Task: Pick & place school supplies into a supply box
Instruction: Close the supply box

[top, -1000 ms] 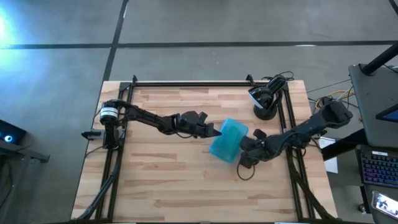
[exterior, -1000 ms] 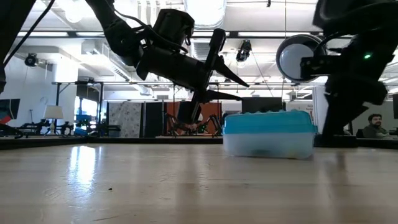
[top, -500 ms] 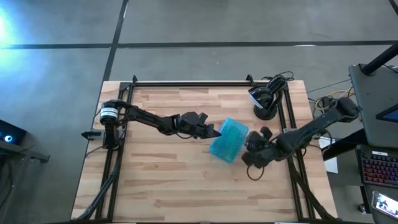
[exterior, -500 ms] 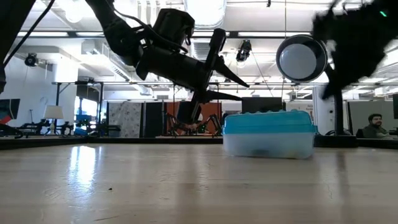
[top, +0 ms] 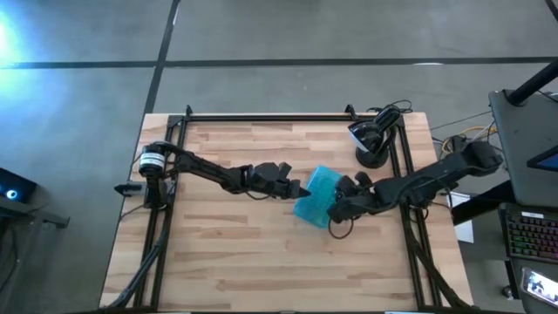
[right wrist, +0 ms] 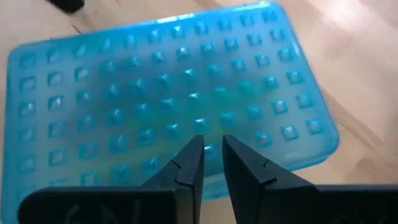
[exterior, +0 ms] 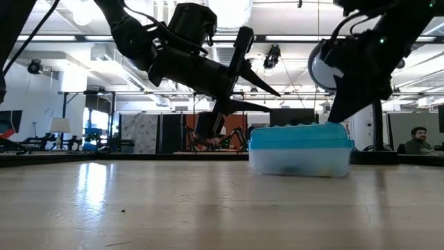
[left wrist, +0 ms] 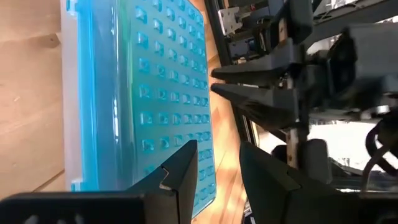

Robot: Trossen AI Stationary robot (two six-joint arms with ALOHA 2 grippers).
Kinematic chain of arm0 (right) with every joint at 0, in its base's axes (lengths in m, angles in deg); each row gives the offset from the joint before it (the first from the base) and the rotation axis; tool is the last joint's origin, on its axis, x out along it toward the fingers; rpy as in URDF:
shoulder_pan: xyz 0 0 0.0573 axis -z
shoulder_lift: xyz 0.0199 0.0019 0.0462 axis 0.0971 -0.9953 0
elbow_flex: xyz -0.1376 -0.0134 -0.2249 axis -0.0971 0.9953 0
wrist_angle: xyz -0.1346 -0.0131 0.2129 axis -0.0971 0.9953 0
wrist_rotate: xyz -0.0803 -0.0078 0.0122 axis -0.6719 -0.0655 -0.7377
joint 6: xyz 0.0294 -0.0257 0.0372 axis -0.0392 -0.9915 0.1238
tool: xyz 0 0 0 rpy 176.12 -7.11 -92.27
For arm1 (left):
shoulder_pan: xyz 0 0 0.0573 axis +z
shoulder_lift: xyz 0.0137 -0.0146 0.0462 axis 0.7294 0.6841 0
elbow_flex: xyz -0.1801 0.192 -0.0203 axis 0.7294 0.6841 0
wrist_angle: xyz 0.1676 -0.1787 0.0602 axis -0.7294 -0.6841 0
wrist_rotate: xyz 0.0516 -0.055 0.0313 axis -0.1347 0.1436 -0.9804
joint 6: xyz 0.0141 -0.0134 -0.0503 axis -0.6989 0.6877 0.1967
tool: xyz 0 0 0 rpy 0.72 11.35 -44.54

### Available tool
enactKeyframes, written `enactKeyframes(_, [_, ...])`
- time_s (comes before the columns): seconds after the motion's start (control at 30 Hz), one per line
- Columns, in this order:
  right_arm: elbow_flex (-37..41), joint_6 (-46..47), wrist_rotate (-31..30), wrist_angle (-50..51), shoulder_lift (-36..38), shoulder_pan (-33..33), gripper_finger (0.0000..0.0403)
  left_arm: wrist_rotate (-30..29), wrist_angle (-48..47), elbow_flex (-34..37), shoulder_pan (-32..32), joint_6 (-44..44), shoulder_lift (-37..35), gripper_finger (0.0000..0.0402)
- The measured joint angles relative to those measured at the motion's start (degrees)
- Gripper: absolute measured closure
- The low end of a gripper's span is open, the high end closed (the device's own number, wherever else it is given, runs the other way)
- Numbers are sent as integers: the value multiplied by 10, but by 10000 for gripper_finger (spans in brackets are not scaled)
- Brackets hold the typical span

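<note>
The supply box [top: 314, 194] stands on its clear base in the middle of the table with its teal studded lid [right wrist: 168, 87] on top, and shows in the low view [exterior: 300, 149] too. My left gripper [top: 301, 188] hovers just left of the box, above lid height [exterior: 274, 102], fingers slightly open [left wrist: 217, 168]. My right gripper [top: 331, 208] reaches down over the box's right end [exterior: 333, 119]. Its fingers are all but shut over the lid [right wrist: 212, 146]. No pens, pencils or scissors lie on the table. What is inside the box I cannot make out. My right gripper comes at the lid from above, slanting in from the table's right, and its fingertips [right wrist: 198, 149] stand at the lid's top face near the box's right end [exterior: 326, 128]. I cannot tell whether they touch it.
A black stand with a round head [top: 370, 144] and cables sits at the table's far right corner. A cable loop [top: 340, 230] hangs below my right arm. Black rails [top: 166, 218] run along the left and right edges. Bare wood [top: 261, 262] lies near. A person [exterior: 416, 139] sits beyond the table.
My right gripper has risen from the table at the box's right side and swung toward the table's left. It now stands over the lid's right end. My left gripper has crept slightly toward the box. The box has stayed in place.
</note>
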Motion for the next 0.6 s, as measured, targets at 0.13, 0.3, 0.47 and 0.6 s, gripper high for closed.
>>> enactKeyframes(0.13, [0,-3,21,-4,-18,-1,351,0,0,0,0,1,0,298])
enactKeyframes(0.3, [-6,-8,14,-2,-22,-5,351,0,0,-5,0,1,0,298])
enactKeyframes(0.47, [-47,-9,-56,60,43,-42,351,0,0,-18,0,0,0,298])
enactKeyframes(0.6, [-32,52,-30,138,68,-73,351,0,-1,-35,1,-15,0,298])
